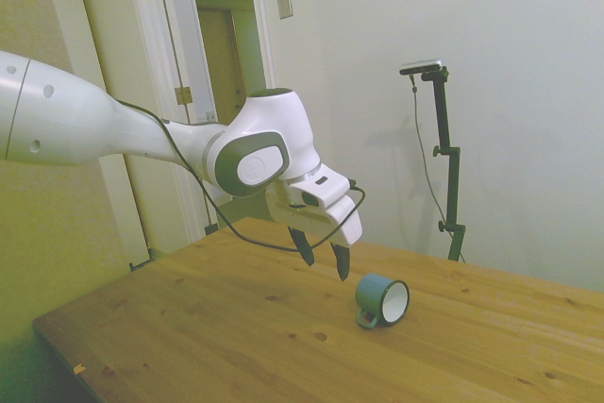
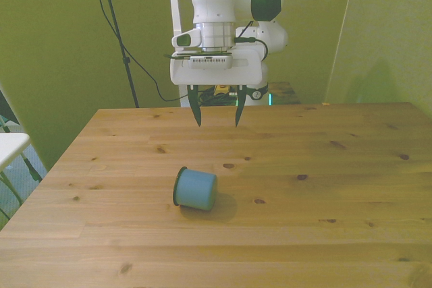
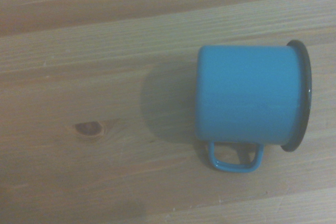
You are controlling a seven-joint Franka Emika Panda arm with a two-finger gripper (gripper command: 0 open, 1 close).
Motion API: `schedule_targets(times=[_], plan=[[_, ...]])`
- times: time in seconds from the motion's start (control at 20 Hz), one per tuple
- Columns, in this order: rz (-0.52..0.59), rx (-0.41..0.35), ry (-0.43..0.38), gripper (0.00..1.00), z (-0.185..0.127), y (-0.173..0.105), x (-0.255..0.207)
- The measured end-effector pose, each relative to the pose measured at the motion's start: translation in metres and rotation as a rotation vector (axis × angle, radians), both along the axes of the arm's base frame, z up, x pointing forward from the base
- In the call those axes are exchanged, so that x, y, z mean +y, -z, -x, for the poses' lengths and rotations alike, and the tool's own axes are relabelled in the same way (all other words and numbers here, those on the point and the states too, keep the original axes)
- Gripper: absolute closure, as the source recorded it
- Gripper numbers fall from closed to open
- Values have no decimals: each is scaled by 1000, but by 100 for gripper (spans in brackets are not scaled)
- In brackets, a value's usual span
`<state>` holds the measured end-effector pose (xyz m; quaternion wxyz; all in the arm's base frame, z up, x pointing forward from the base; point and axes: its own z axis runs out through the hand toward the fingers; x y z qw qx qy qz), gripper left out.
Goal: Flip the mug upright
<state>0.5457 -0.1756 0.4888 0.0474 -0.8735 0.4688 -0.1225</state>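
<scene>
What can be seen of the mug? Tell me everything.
The mug is small, teal blue with a white inside, a thin dark rim and a small loop handle; it looks like enamel. It lies on its side on the wooden table, handle against the wood, mouth toward the front view's left. Nothing but the table touches it: the open gripper hangs above and apart.
</scene>
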Motion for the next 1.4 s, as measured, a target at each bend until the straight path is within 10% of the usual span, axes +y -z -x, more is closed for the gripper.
schedule_targets(times=[0.65,1.4], plan=[[-112,-91,86,0,-35,9,-136],[-262,-60,18,0,-80,58,-148]])
